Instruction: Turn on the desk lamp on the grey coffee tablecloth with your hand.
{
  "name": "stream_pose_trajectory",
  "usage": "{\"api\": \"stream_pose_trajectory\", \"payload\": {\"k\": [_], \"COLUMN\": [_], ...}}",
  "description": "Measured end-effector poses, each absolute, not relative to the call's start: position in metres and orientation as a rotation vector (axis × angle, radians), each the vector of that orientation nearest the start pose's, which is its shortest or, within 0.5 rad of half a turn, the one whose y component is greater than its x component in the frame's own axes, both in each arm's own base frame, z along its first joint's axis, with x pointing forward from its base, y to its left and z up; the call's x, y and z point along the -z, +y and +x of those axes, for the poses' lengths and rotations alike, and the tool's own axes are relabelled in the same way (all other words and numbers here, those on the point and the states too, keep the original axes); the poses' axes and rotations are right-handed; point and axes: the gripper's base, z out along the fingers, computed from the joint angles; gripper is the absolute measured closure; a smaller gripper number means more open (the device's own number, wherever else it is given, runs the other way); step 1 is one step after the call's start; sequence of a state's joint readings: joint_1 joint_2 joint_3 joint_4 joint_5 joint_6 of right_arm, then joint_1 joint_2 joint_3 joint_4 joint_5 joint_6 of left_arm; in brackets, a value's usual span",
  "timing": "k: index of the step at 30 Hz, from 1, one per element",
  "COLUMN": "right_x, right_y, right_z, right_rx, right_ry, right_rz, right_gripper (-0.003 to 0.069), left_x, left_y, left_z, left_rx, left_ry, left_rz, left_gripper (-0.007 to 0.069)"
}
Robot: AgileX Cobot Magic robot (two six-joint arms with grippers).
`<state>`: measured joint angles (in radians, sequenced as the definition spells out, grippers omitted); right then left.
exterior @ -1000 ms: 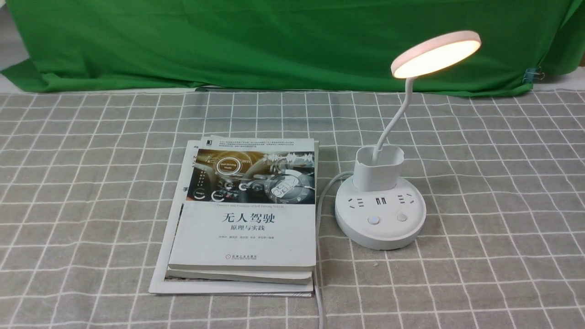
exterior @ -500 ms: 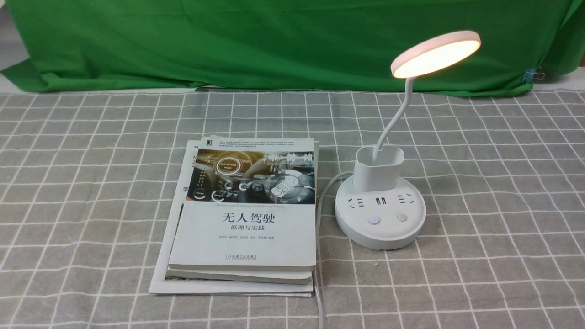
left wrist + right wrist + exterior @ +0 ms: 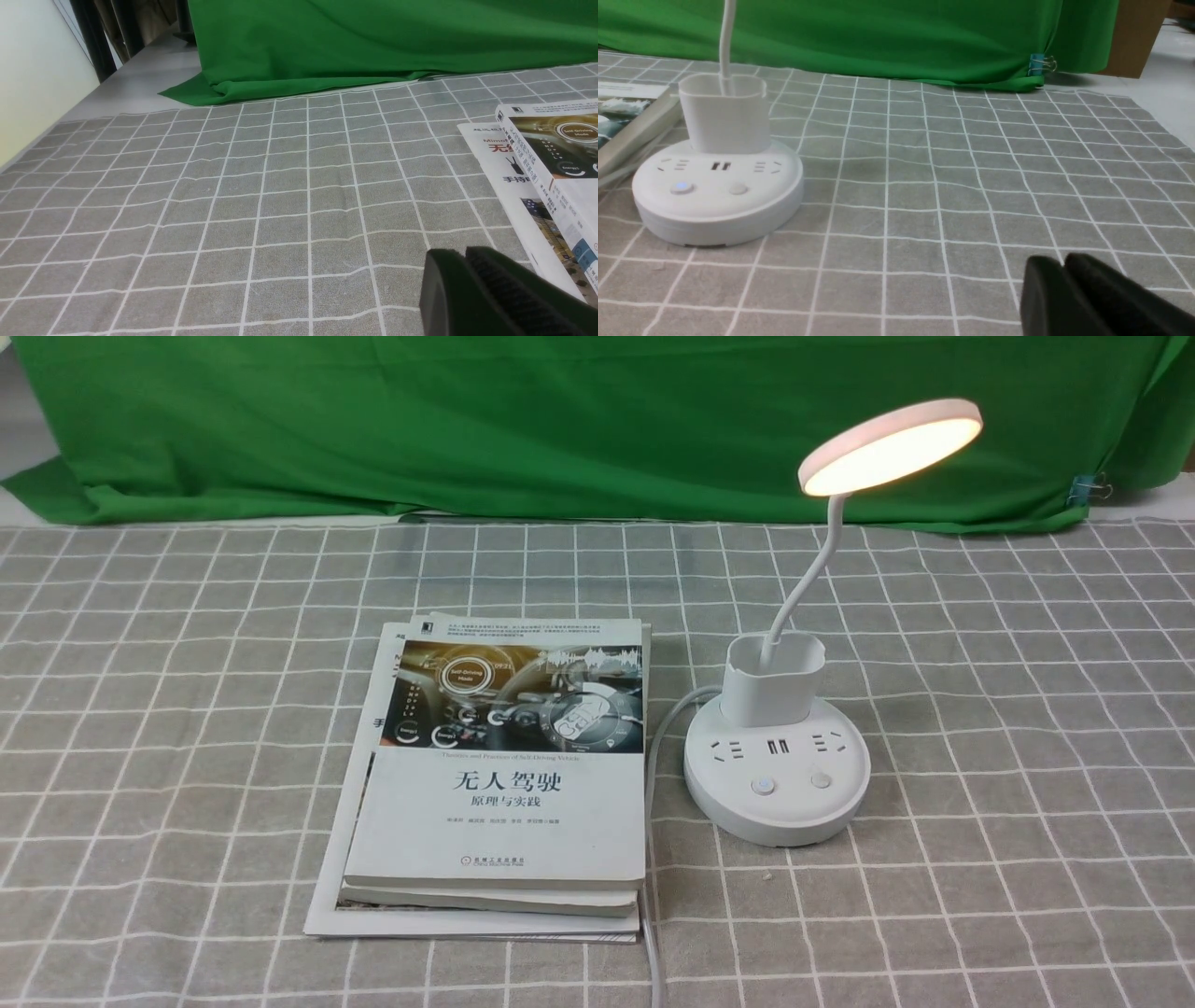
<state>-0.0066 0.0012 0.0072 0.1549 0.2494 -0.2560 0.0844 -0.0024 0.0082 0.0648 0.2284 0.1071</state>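
Both pincers — the left gripper [image 3: 460,254] and the right gripper [image 3: 1059,261] — sat with fingers pressed together, holding nothing, low over the grey coffee tablecloth [image 3: 1008,709]. On that cloth the desk lamp [image 3: 777,775] stood lit — its disc head glowing — just right of a stack of books [image 3: 499,803].

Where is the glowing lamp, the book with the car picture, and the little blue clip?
desk lamp [image 3: 889,446], front view, on its lit round head.
book [image 3: 504,803], front view, on the white cover below the picture.
blue clip [image 3: 1036,64], right wrist view, on its blue body.
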Motion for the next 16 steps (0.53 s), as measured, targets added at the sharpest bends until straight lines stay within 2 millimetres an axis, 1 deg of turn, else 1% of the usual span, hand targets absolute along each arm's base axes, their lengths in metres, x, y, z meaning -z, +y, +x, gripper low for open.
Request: {"api": "stream_pose_trajectory", "payload": {"k": [16], "right_x": [-0.1885], "right_y": [0.0031], "right_z": [0.0556], "right_rx": [0.050], "right_ry": [1.733], "right_rz": [-0.114], "right_gripper": [0.0517], "left_x": [-0.1899], "left_y": [0.0060], "left_z": [0.0553], "left_rx": [-0.201], "left_ry": [1.720], "left_rz": [0.063], "left_gripper": [0.0606]}}
